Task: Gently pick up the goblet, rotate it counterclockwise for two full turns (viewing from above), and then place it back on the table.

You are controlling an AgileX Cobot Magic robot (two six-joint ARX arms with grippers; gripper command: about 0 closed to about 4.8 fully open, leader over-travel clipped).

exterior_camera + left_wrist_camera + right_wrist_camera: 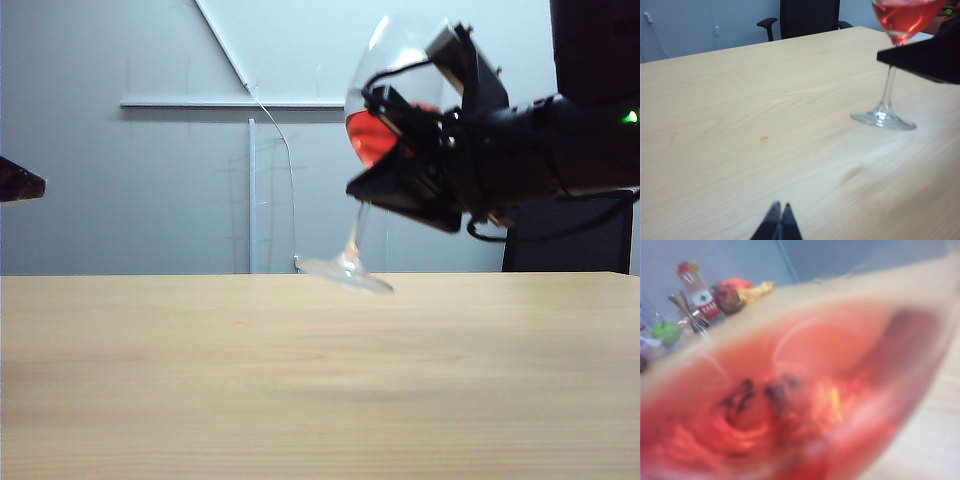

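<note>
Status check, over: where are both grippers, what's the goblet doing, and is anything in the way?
Right gripper shut on goblet bowl, glass tilted, foot off the table. Left gripper shut, hovering clear. Nothing in the way.

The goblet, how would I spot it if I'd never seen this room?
Find the wide tan table. Above its far right side, the right claw, shut on the bowl, holds the goblet tilted. It's the only clear, thin-stemmed glass with red liquid.

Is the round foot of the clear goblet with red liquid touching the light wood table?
Apart. In the exterior view the tilted goblet hangs in the right gripper, foot lifted above the table.
</note>
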